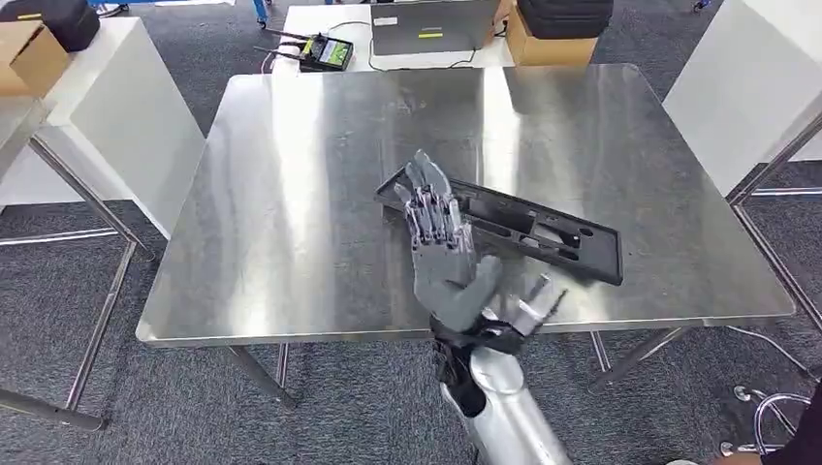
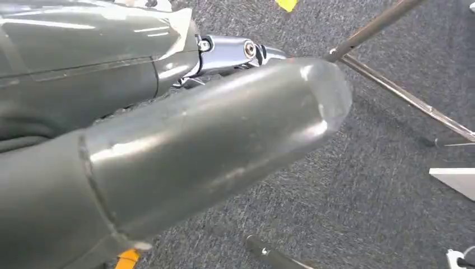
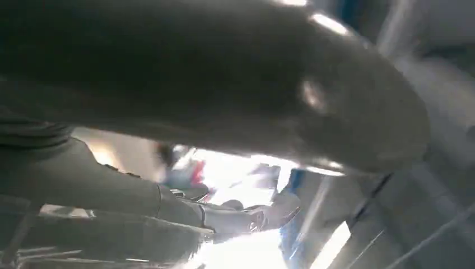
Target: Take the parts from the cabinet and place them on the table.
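A long black plastic part (image 1: pixel 543 232) with several recesses lies flat, slightly askew, on the steel table (image 1: pixel 291 194) near its front edge. My right hand (image 1: pixel 441 252) is raised over the part's left end, fingers stretched out and apart, holding nothing. In the right wrist view the right hand (image 3: pixel 224 84) is a dark blur against bright light. My left hand (image 2: pixel 168 145) hangs low over grey carpet, thumb extended, with nothing in it.
White cabinets stand left (image 1: pixel 116 107) and right (image 1: pixel 746 87) of the table. Behind it a white desk carries a laptop (image 1: pixel 431 24), a green-yellow device (image 1: pixel 325 50) and a cardboard box (image 1: pixel 543 44). Metal frame legs (image 2: pixel 403 92) cross the carpet by my left hand.
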You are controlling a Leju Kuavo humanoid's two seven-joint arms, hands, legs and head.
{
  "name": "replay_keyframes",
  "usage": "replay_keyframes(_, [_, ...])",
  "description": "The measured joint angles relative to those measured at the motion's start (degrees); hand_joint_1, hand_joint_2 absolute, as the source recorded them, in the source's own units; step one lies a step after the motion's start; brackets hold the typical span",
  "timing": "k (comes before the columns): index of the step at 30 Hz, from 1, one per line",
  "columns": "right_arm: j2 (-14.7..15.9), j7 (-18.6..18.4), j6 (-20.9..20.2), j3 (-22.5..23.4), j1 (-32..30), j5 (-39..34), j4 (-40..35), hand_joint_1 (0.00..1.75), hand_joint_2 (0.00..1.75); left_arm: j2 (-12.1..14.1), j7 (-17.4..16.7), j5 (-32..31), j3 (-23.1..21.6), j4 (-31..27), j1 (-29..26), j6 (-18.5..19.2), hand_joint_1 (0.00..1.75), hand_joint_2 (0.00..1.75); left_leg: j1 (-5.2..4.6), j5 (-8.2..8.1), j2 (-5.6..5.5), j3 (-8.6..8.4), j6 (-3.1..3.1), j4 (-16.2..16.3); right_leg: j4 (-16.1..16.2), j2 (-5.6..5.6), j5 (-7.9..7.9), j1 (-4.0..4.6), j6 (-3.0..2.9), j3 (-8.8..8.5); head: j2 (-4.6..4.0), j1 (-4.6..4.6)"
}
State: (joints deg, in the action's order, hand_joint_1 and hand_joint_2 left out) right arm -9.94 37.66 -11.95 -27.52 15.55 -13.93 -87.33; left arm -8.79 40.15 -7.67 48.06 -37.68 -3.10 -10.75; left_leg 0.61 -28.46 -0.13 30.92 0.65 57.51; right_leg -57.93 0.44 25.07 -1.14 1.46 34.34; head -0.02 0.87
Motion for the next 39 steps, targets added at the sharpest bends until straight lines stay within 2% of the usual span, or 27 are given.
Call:
replay_keyframes(6, [2.77, 0.57, -1.47, -2.97, -4.11, -2.22, -7.64, 0.0, 0.0, 0.0, 0.0, 0.13, -0.02, -0.37, -0.02, -0.13, 0.0, 0.0, 0.0, -0.08, 0.03, 0.04, 0.01, -0.01, 0.01, 0.04, 0.01, 0.0, 0.0, -0.01, 0.0, -0.02])
replay_keyframes(14, [4.15, 1.1, -2.17, -3.97, -5.36, -3.53, -10.26, 0.0, 0.0, 0.0, 0.0, 0.13, -0.02, -0.44, -0.02, -0.61, 0.0, 0.0, 0.0, -0.07, 0.02, -0.06, 0.0, 0.0, 0.01, 0.03, 0.0, 0.0, 0.0, -0.05, 0.0, 0.02])
replay_keyframes(17, [4.52, 1.86, -2.61, -3.67, -7.9, -4.75, -11.91, 0.0, 0.0, -0.46, 0.0, 0.13, -0.02, -1.52, -0.44, -1.62, 0.0, 0.0, 0.0, -0.07, 0.0, -0.07, 0.0, 0.0, 0.01, 0.02, 0.01, 0.0, 0.01, -0.04, 0.0, 0.0])
replay_keyframes(30, [5.83, 2.28, -5.74, 3.24, -16.16, -6.04, -15.12, 0.0, 0.0, -2.47, 0.0, 0.07, -0.11, -3.69, -1.44, -3.28, 0.0, 0.0, -0.03, -0.23, 0.02, -0.06, 0.08, 0.0, 0.02, 0.03, 0.05, -0.03, 0.06, -0.1, 0.0, -0.02])
replay_keyframes(31, [5.83, 2.28, -5.84, 3.83, -16.78, -5.89, -15.46, 0.0, 0.0, -2.49, 0.0, 0.07, -0.3, -3.97, -1.62, -2.82, 0.0, 0.0, -0.08, -0.34, 0.01, -0.03, 0.25, 0.12, 0.12, 0.03, 0.05, -0.34, 0.07, -0.2, 0.0, 0.04])
replay_keyframes(34, [5.9, 2.28, -5.98, 5.6, -18.38, -6.07, -15.97, 0.0, 0.0, -2.62, 0.0, 0.04, -0.79, -4.85, -2.1, -1.22, 0.0, 0.0, -0.08, -0.42, 0.01, -0.05, 0.37, 0.19, 0.11, 0.03, 0.11, -0.39, 0.17, -0.27, 0.0, 0.02])
replay_keyframes(38, [6.23, 2.28, -6.81, 7.81, -20.15, -6.92, -16.12, 0.0, 0.0, -2.62, 0.0, 0.09, -1.64, -5.64, -2.24, -0.04, 0.0, 0.0, -0.41, -0.7, 0.01, -0.04, 1.01, 0.5, 0.17, 0.03, 0.11, -0.72, 0.34, -0.42, 0.0, 0.0])
replay_keyframes(39, [6.29, 2.28, -6.94, 8.27, -20.45, -7.25, -16.12, 0.0, 0.0, -2.6, 0.0, 0.15, -1.9, -5.79, -2.32, 0.09, 0.0, 0.0, -0.52, -0.46, 0.01, -0.05, 1.29, 0.63, 0.24, 0.04, -0.18, -0.86, 0.68, -0.5, 0.0, 0.04])
